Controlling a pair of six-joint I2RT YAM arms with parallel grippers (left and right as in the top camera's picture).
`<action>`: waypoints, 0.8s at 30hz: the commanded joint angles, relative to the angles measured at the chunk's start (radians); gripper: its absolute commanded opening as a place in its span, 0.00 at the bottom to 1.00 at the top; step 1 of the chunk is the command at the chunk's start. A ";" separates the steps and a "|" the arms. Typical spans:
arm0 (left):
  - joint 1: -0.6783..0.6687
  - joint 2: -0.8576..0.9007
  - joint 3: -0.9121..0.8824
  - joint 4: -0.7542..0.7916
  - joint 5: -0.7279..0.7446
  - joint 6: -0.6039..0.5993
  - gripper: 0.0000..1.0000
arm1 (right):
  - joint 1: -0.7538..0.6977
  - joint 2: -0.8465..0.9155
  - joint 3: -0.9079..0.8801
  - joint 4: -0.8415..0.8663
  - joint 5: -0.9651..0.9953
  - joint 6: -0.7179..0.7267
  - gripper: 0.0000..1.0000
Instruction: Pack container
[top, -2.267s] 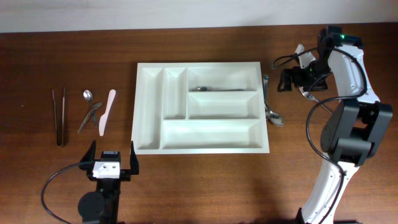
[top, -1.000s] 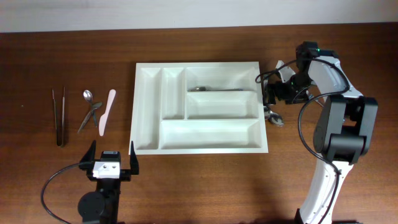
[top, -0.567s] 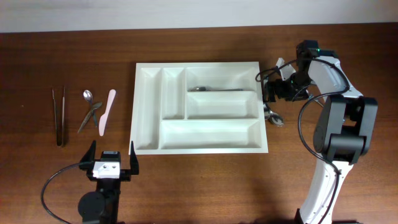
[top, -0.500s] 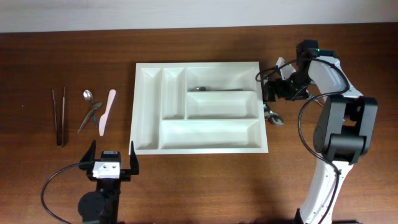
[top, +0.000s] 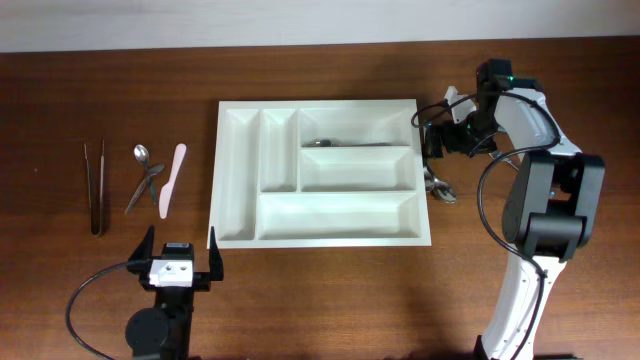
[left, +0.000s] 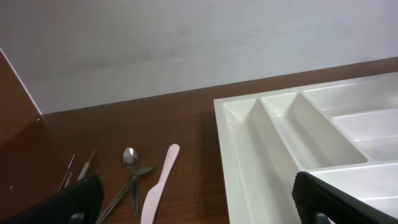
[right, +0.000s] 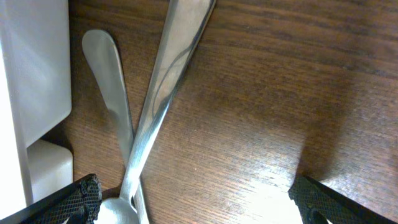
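Container (top: 320, 101) lies in the middle of the desk (top: 330, 300), the left pincer (top: 181, 240) spread and empty off its near edge. Farther off, by its right wall, the right pincer (right: 196, 199) hangs wide apart, holding nothing, astride two crossed pieces of cutlery (right: 152, 118) touching each other. Closing here could pinch both at once, or the wall-side finger could nudge the container; flat steel may also slip.
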 joint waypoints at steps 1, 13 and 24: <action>0.005 -0.008 -0.004 -0.003 0.014 0.009 0.99 | 0.007 0.138 -0.046 0.011 0.023 0.001 0.99; 0.005 -0.008 -0.004 -0.003 0.014 0.010 0.99 | 0.007 0.159 -0.046 0.009 0.024 0.001 1.00; 0.005 -0.008 -0.004 -0.003 0.014 0.010 0.99 | 0.007 0.214 -0.047 0.008 0.042 0.005 1.00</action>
